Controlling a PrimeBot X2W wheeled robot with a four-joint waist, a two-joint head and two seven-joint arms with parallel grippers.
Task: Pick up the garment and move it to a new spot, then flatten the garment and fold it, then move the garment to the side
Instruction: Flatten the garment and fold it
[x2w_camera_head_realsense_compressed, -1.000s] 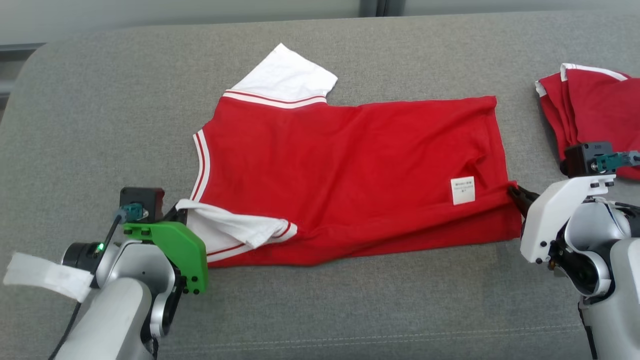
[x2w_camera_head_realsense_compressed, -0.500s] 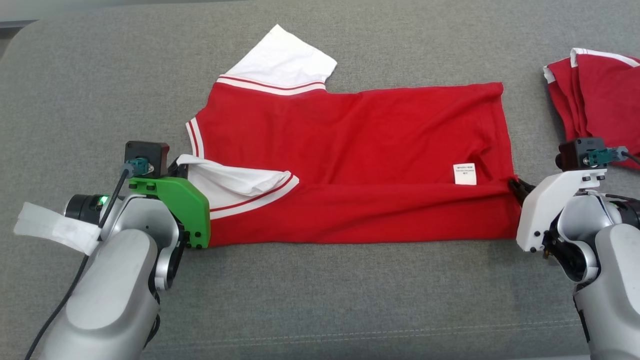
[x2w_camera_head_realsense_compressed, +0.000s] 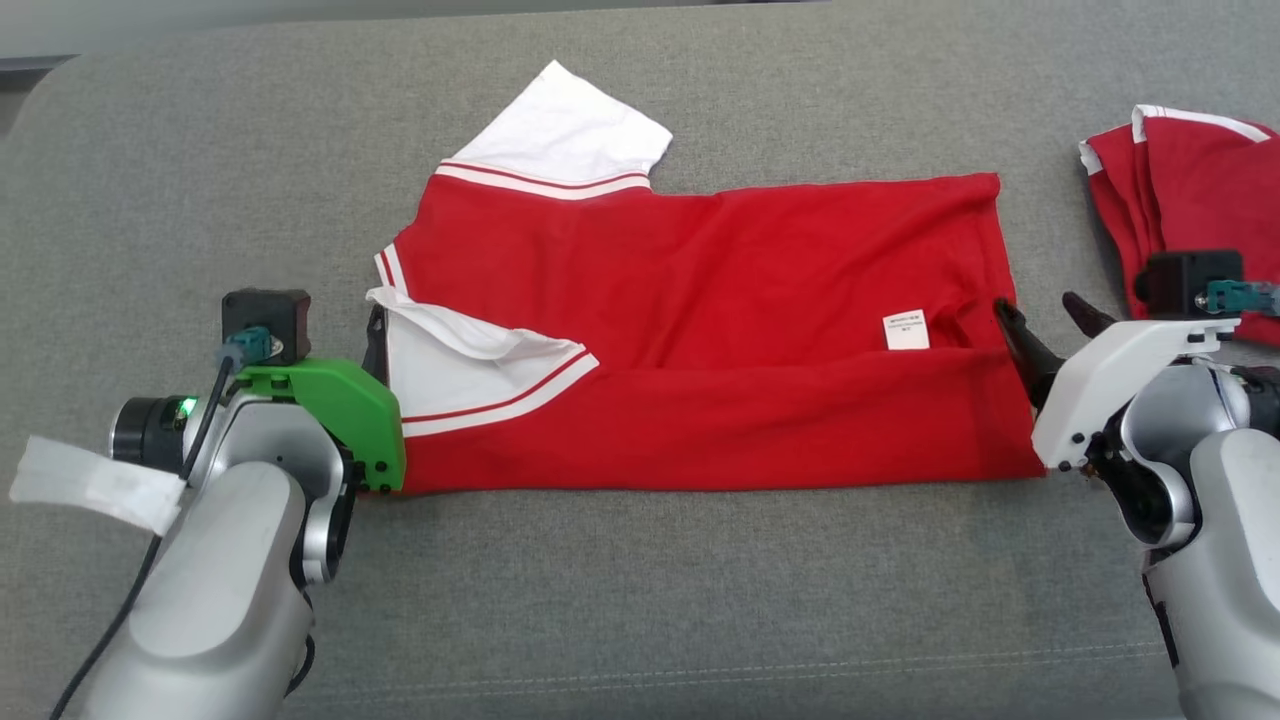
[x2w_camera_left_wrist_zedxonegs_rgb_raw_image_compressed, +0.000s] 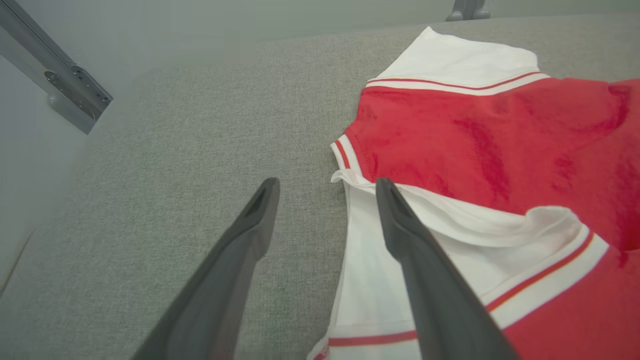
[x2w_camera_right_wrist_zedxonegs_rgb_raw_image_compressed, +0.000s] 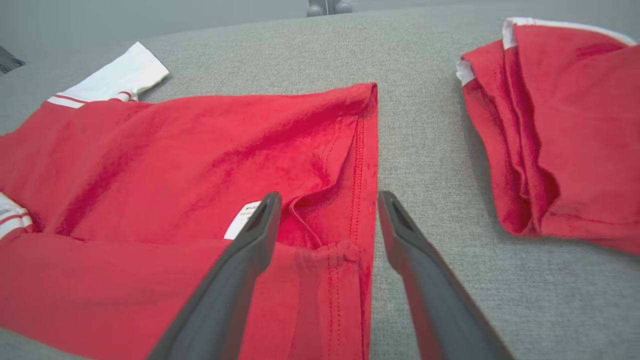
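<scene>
Red knit shirt with white sleeves (x2w_camera_head_realsense_compressed: 700, 330) lies flat in the middle of the grey fabric-covered worktop (x2w_camera_head_realsense_compressed: 640, 600), its length running left to right. Neck end is to the left, hem to the right.

- Far white sleeve (x2w_camera_head_realsense_compressed: 570, 130) sticks out toward the far side.
- Near white sleeve (x2w_camera_head_realsense_compressed: 470, 370) is turned in and lies on the red body.
- The near long edge appears doubled over onto the body. The fold is straight and parallel to the near side of the worktop.
- Small white care label (x2w_camera_head_realsense_compressed: 906, 330) shows close to the hem, at the edge of that doubled band.

Left pincer (x2w_camera_left_wrist_zedxonegs_rgb_raw_image_compressed: 326, 184): fingers spread wide, holding nothing. It sits at the shirt's left end. In the left wrist view one finger is over the near sleeve and the other over bare grey cloth. Whether it touches the sleeve, I cannot tell. The green wrist bracket (x2w_camera_head_realsense_compressed: 330, 400) hides the shirt's near left corner.

Right pincer (x2w_camera_head_realsense_compressed: 1035, 302): fingers spread wide, pinching nothing. It straddles the hem at the right end, with one finger above red cloth beside the label and the other above bare worktop.

Folded red garment with white trim (x2w_camera_head_realsense_compressed: 1190, 200) lies at the far right, apart from the shirt.
</scene>
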